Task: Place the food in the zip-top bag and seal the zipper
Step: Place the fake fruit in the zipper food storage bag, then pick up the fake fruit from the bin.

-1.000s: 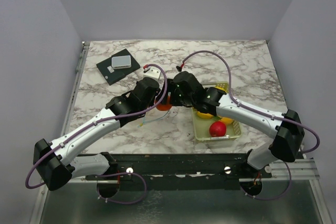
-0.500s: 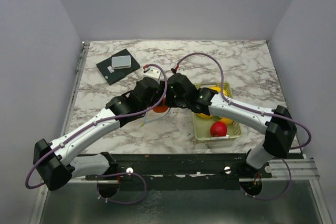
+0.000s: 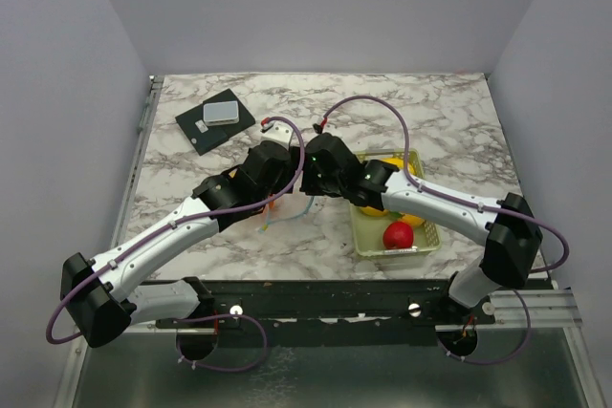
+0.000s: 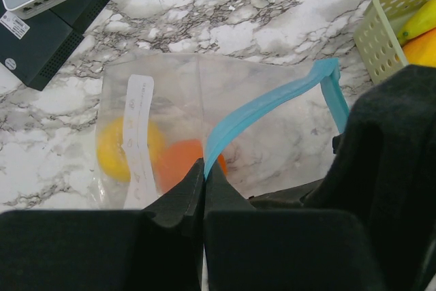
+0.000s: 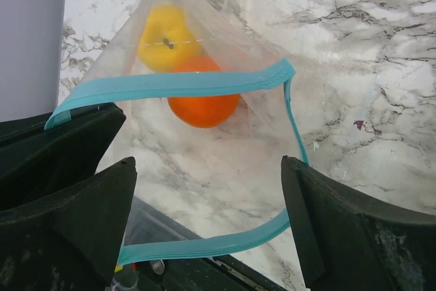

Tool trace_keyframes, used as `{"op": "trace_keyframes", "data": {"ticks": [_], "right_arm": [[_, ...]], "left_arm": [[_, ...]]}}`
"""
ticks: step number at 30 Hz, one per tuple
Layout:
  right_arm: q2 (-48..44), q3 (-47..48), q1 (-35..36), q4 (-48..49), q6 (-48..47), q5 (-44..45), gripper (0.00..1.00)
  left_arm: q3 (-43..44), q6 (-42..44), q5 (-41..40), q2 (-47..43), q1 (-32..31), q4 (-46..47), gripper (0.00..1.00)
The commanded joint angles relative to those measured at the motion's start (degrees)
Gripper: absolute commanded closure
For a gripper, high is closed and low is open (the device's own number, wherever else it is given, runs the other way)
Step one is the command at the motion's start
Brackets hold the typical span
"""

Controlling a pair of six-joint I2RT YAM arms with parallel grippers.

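The clear zip-top bag (image 4: 272, 134) lies on the marble with its mouth held open. Inside it are a yellow fruit (image 5: 167, 46) and an orange ball (image 5: 203, 103); both also show in the left wrist view, the yellow fruit (image 4: 119, 148) and the orange ball (image 4: 178, 163). My left gripper (image 4: 204, 167) is shut on the blue zipper (image 4: 266, 103) at one lip. My right gripper (image 5: 211, 202) is open and empty, its fingers on either side of the bag's mouth, above the other zipper lip (image 5: 218, 242). A red apple (image 3: 397, 234) and yellow pieces (image 3: 413, 220) lie in the basket.
The pale green mesh basket (image 3: 397, 251) stands right of the bag, under my right forearm; its corner shows in the left wrist view (image 4: 388, 15). A black box with a white device (image 3: 216, 118) lies at the back left. Both wrists (image 3: 301, 174) meet over the bag.
My right gripper has moved left to the bag's mouth. The orange ball seen between the wrists in the top view is now mostly hidden there. The left arm has held still.
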Motion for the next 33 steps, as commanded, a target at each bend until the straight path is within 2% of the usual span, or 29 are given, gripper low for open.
{"op": "trace_keyframes", "data": {"ticks": [1, 9, 20, 33], "right_arm": [[-3.41, -0.51, 0.52, 0.89, 0.34, 0.76, 0.08], [-7.58, -1.54, 0.52, -3.03, -0.29, 3.88, 0.09], [-17.0, -6.64, 0.52, -10.5, 0.22, 13.33, 0.12], [-22.7, -8.85, 0.52, -27.11, 3.78, 23.66, 0.13]], "left_arm": [[-0.71, 0.18, 0.06, -0.78, -0.32, 0.95, 1.0], [-0.75, 0.11, -0.01, -0.56, -0.3, 0.95, 1.0], [-0.75, 0.12, -0.03, -0.16, -0.31, 0.95, 1.0], [-0.75, 0.22, 0.06, -0.03, -0.32, 0.95, 1.0]]}}
